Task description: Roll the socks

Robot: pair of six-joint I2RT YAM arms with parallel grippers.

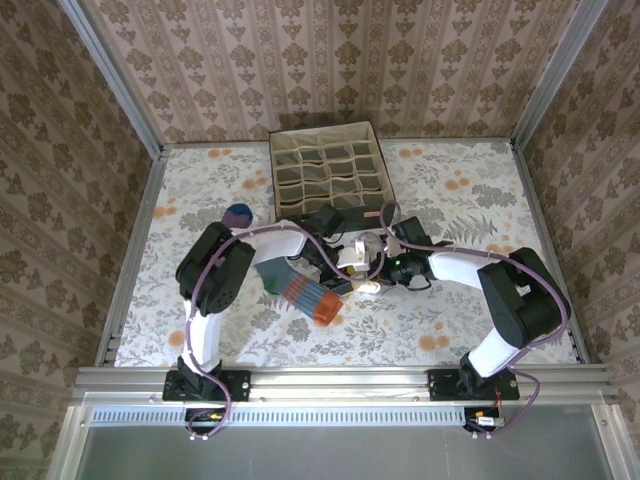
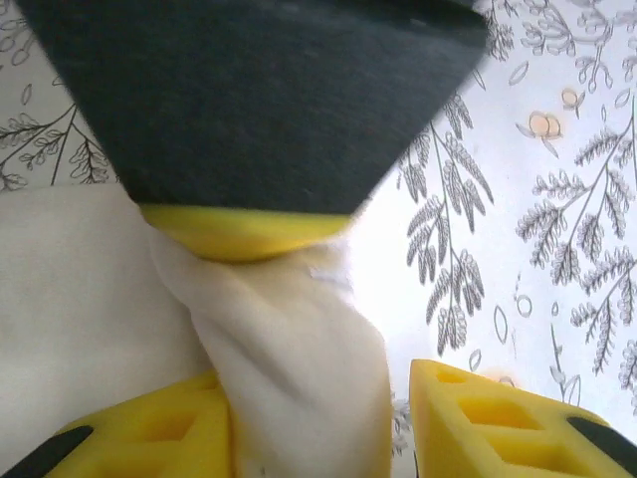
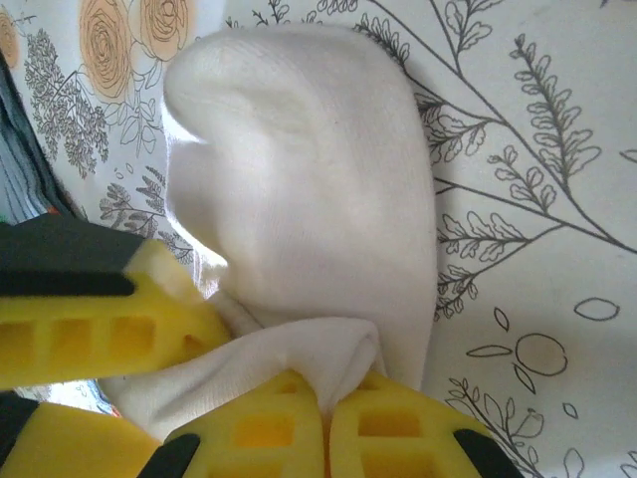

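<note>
The worktop (image 1: 480, 200) carries the box (image 1: 328, 168). The striped sock (image 1: 300, 290) lies nearer the arms than the box, its orange cuff pointing away from the box. The purple sock (image 1: 238, 215) sits just off the box's left near corner. The white sock (image 1: 357, 260) is bunched just off the box's near edge, between both pincers. The right pincer (image 3: 323, 413) is pressed together on a fold at one end of this sock. The sock's long axis runs straight away from the pincer, rounded end farthest. The left pincer (image 2: 318, 418) stands spread, with the sock against one finger (image 2: 149, 433) and clear of the other. The roll likely starts from the right's pinched end.
</note>
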